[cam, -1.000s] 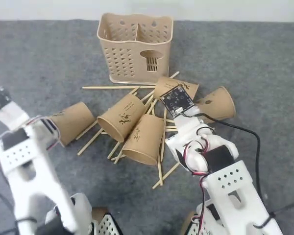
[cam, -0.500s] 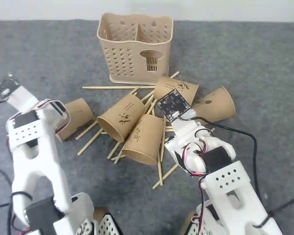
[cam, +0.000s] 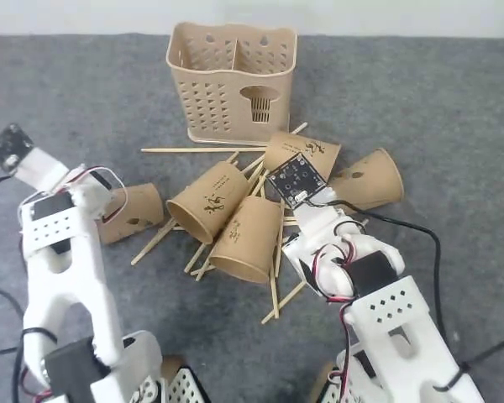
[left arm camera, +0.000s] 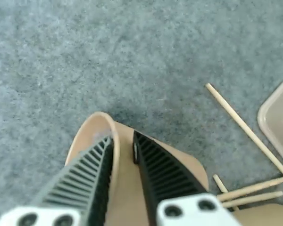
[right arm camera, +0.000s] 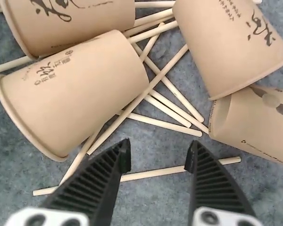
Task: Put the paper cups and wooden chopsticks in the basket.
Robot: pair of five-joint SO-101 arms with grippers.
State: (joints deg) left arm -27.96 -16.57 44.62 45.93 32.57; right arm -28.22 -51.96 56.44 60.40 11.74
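While the left gripper [left arm camera: 121,140] pinches the rim of a cup [left arm camera: 191,162], one finger inside the mouth and one outside, nearly closed on the wall, that cup lies on its side at the nine o'clock end of the heap, on the mat [cam: 84,101]. Four more cups [cam: 248,239] and loose chopsticks [cam: 203,150] sprawl from there toward three o'clock. The basket [cam: 227,101] stands upright at twelve o'clock, just beyond them, with none of them in it as far as shows. The right gripper [right arm camera: 159,148] hangs at the heap's five o'clock edge, jaws about half open over a single stick [right arm camera: 146,175], touching nothing. The step in hand looks like the grasp of the first cup. The next move calls for a lift clear of the sticks, a swing toward twelve o'clock, and a release above a basket compartment, with the cup upright enough not to catch the rim.
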